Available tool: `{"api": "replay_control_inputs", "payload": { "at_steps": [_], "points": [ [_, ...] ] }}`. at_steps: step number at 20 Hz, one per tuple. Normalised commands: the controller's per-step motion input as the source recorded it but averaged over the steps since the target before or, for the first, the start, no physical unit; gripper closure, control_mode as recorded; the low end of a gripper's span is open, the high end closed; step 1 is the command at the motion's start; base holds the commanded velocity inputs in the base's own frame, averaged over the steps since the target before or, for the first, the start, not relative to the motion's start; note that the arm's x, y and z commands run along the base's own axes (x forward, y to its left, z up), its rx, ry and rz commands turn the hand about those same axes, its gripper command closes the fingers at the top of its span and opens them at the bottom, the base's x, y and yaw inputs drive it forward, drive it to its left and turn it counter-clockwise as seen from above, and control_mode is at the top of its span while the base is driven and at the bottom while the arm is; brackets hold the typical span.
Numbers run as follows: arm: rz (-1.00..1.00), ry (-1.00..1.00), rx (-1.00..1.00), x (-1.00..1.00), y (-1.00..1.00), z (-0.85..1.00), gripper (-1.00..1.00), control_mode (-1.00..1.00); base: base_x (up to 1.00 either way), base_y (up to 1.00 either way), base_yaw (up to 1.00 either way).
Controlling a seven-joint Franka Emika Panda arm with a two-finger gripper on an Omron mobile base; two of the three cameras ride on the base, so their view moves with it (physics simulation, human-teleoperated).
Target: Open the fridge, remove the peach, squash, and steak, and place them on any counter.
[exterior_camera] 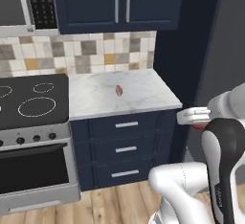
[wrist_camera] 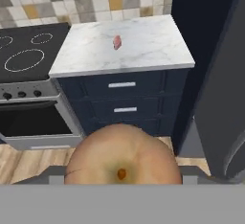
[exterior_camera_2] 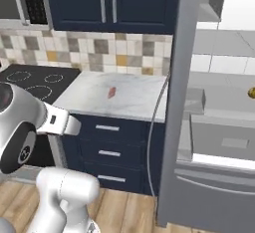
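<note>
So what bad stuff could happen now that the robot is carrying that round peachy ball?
The round red-orange peach sits between the gripper's fingers away from the white marble counter; it could drop to the wooden floor. Set down carelessly, it might roll off or bump the small pinkish-red steak. The open grey fridge door stands close beside the arm's path.

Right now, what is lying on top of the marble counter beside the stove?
The steak lies alone near the middle of the counter. In the hand view, the peach in the claw covers only floor and part of the lower drawers, not the countertop.
</note>
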Motion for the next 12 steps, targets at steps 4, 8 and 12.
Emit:
{"api": "replay_control_inputs", "payload": {
  "at_steps": [4, 8, 12],
  "points": [
    [0.00, 0.00, 0.00, 0.00, 0.00, 0.00, 1.00, 1.00, 1.00, 0.07, 0.00],
    [0.00, 0.00, 0.00, 0.00, 0.00, 0.00, 1.00, 1.00, 1.00, 0.19, 0.00],
    [0.00, 0.00, 0.00, 0.00, 0.00, 0.00, 1.00, 1.00, 0.86, 0.24, 0.00]
  ]
}}
